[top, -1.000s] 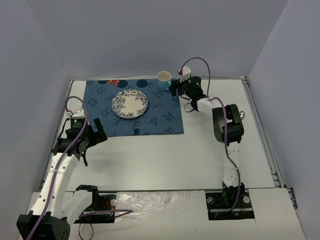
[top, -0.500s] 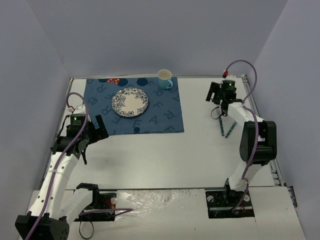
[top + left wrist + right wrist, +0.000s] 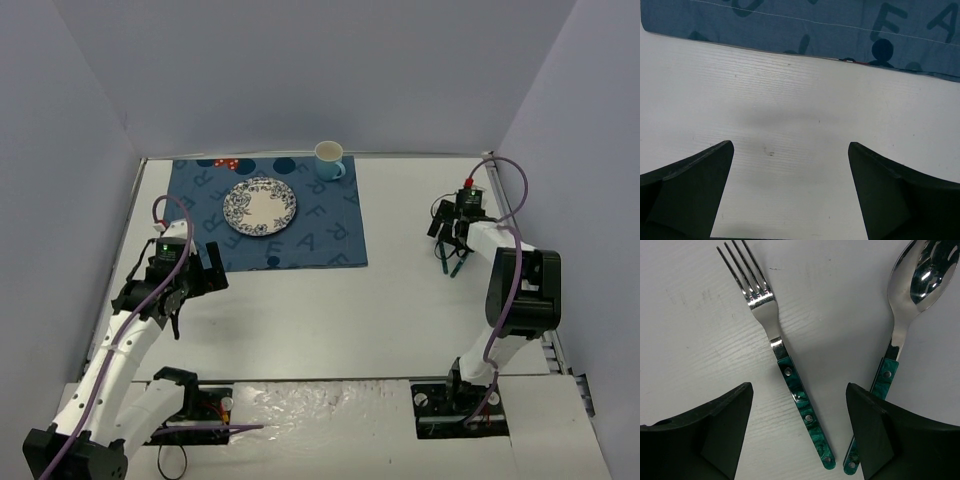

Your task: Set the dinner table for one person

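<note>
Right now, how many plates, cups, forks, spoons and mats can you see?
Plate: 1
Cup: 1
Fork: 1
Spoon: 1
Mat: 1
Total: 5

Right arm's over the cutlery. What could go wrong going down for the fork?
The spoon and fork nearly touch at their handle ends, by one finger of the open right gripper: closing may catch or shove the spoon. The fork lies flat on the dinner table, so it might slip.
</note>
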Robot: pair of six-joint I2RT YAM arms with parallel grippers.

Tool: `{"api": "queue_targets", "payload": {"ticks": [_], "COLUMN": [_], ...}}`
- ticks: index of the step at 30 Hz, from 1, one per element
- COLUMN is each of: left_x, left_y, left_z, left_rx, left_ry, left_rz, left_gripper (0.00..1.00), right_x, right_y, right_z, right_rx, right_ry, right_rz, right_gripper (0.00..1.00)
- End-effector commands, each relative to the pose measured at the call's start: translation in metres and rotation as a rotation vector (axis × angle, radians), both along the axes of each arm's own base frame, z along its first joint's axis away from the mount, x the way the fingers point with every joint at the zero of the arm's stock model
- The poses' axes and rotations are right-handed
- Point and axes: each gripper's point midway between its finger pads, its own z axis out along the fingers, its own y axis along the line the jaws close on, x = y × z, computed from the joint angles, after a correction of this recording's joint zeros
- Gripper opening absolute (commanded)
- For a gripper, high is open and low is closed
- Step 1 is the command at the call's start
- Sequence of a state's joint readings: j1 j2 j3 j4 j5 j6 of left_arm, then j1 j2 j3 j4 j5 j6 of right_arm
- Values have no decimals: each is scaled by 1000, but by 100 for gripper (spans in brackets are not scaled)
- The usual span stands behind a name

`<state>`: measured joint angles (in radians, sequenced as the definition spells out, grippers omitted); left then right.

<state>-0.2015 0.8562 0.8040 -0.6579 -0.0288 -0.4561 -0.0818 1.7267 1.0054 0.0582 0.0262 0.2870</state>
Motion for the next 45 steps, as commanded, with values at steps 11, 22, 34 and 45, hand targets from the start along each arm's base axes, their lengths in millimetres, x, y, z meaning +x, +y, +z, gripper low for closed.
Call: {"api": "queue_targets", "payload": {"ticks": [11,22,34,45], "left_x": [15,17,17,19], "left_y": [-5,-2,-2,-3], "left_z": [7,0,-2,-5], "left_rx": [7,34,46,52], "left_ry": [-78,-72,-62,-50], "left_rz": [-14,-7,-14,-19], "left_gripper": [97,97,97,97], "right_x": [-11,-6,-14,38], "right_y": [-55,-60,-71,-47], "right_z": [27,-3,-14,109], "right_rx": [-41,18,-20,-239], "right_ry": [-85,-18,24,-175], "right_rz": [-278,-290,-307,-145], "right_gripper": [66,56,4,0]}}
